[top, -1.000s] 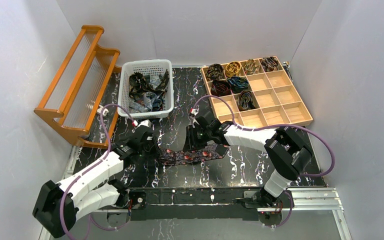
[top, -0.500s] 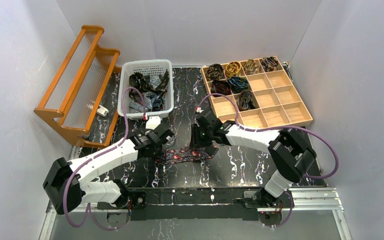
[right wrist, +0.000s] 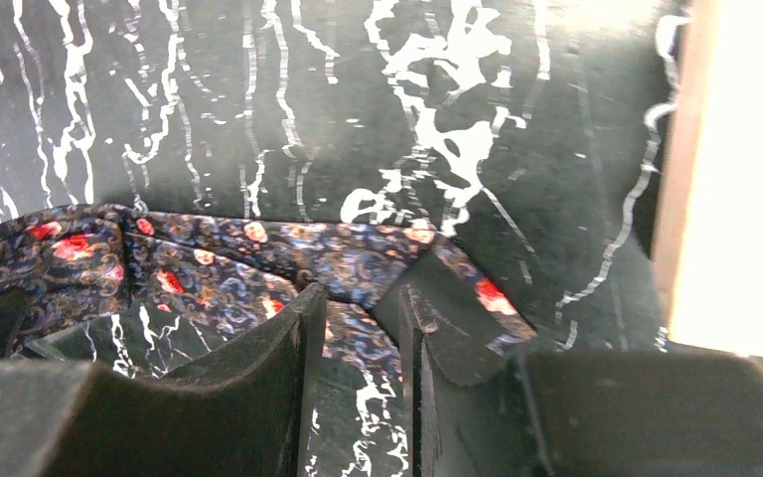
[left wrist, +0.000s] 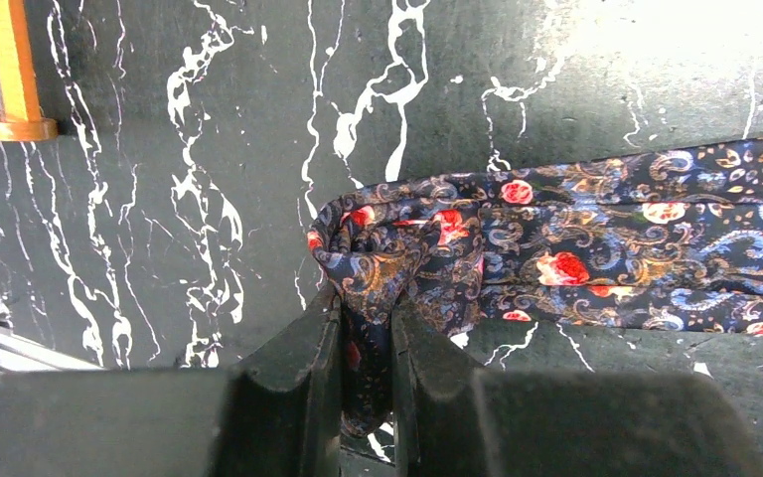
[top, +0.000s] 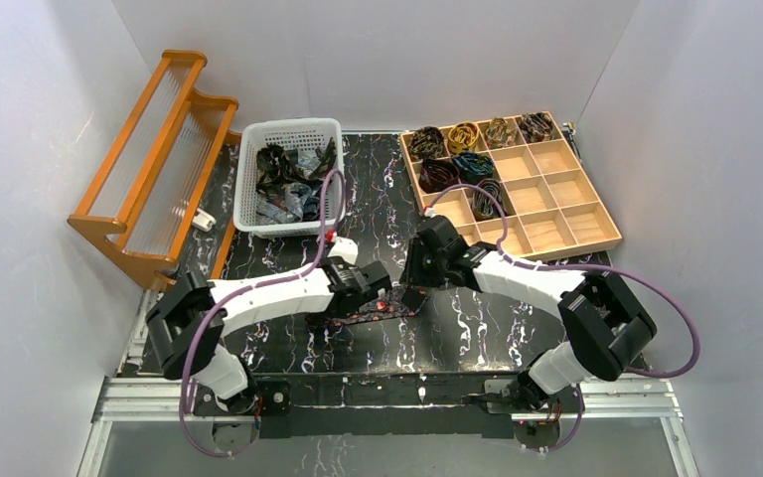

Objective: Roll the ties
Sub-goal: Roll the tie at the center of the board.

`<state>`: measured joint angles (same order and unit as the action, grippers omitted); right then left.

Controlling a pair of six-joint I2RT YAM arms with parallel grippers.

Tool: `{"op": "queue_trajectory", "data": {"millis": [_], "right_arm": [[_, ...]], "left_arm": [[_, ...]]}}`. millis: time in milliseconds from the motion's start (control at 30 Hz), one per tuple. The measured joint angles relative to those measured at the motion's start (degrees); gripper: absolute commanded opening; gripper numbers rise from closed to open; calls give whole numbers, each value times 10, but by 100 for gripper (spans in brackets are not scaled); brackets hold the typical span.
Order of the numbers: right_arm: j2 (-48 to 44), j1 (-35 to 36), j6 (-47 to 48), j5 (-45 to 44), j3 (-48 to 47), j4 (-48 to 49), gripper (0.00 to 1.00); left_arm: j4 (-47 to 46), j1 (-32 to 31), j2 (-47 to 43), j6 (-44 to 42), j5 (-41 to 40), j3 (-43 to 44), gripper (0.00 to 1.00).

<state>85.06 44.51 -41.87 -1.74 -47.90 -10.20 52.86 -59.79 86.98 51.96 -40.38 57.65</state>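
Tie (top: 382,310): dark paisley w/ red-pink blobs. Lies on the black marbled table (top: 373,184), centre and a bit to the near side, stretched left–right betw. both grippers.
Tie, left end: curled into a small loose coil, raised off the table.
Left gripper (left wrist: 368,313): clenched on that coil. Both fingers press the cloth, no gap showing.
Tie, right end: folded back on itself, low on the table, near the tray's near-left corner.
Right gripper (right wrist: 360,298): part open above the right end. Nothing held betw. its fingers, tips down at the table.
Grippers: close together at centre but apart, w/ the tie spanning them.
Basket (top: 293,125): white plastic, slotted walls. Sits far, left of centre, just right of the rack.
Basket contents: loose ties (top: 288,179) in a tangled heap, dark w/ some blue-grey. Count: can't tell.
Tray (top: 554,191): light wood, 4 by 4 grid, far right.
Tray contents: rolled ties (top: 462,135), one per compartment.
- Far row: all four filled.
- 2nd row: the two left ones filled.
- 3rd row: 2nd from left filled, partly behind a purple cable (top: 477,194).
- Other compartments in view: bare wood.
- Near-left compartment: partly hidden by the right arm (top: 517,278).
Coil colours: black, gold, brown, maroon, blue, approx.
Rack (top: 154,164): orange wood, two tiers w/ clear ribbed panels, far left by the wall.
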Motion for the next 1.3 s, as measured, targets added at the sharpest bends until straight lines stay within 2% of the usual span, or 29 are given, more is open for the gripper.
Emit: {"op": "queue_trajectory", "data": {"millis": [67, 167, 267, 333, 533, 767, 900, 967, 1133, 1300], "right_arm": [[-9, -17, -5, 3, 15, 1, 42], [-20, -36, -10, 7, 31, 0, 43], [-25, -48, -14, 19, 38, 4, 45], [-28, -52, -14, 27, 41, 7, 49], [-33, -59, -15, 49, 47, 14, 52], [-34, -63, -14, 65, 47, 14, 53], [-41, -63, -13, 70, 52, 13, 54], [-45, -64, -11, 75, 54, 12, 59], [-55, -66, 1, 106, 55, 19, 67], [-63, -66, 5, 168, 56, 59, 69]], "left_arm": [[11, -11, 23, 7, -9, 16, 0], [22, -23, 55, 14, -17, 42, 6], [29, -30, 83, 17, -20, 64, 21], [31, -33, 102, 17, -21, 75, 25], [19, -40, 141, 17, -9, 107, 38], [-60, -40, 144, 9, 44, 110, 51], [-127, -37, 144, 9, 77, 90, 52], [-153, -33, 144, 9, 91, 74, 53], [-192, -26, 106, 6, 109, 57, 60], [-224, -26, -14, 4, 110, 31, 71]]}}
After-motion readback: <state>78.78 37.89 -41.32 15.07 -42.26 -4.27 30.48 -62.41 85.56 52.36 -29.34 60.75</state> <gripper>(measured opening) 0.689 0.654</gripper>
